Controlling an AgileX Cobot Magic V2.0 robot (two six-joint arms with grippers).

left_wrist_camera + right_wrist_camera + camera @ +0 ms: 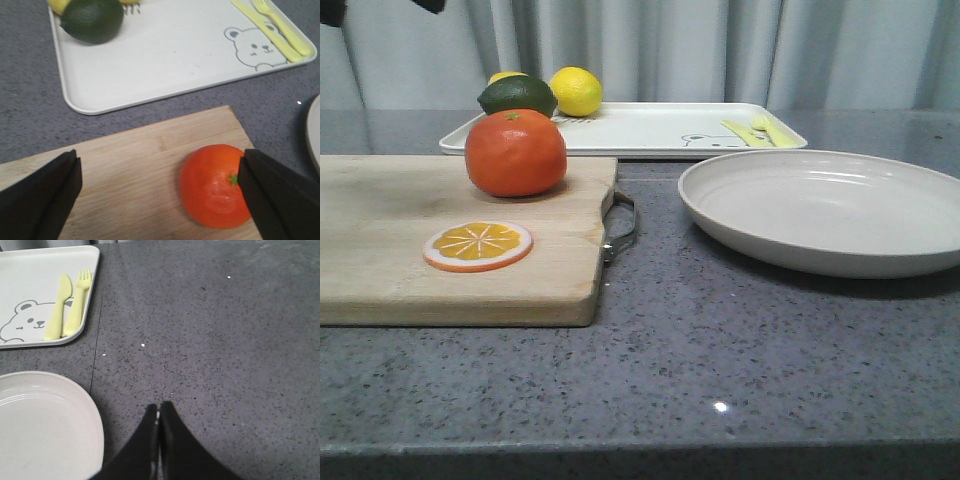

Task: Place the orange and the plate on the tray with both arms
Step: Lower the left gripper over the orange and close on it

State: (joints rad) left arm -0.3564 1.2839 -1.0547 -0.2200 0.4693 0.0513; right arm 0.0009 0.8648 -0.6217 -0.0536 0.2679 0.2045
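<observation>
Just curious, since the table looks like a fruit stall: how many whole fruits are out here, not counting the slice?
4, possibly. The orange sits on the cutting board. On the tray: a dark green fruit, a yellow lemon, and a yellow one mostly hidden behind the green.

Left claw (pixel 160 192): two matte black wedge fingers (pixel 40 197), flat faces, sharp edges. Right claw (pixel 159 416): same black, tips tapering to narrow rounded points. No markings visible.
</observation>
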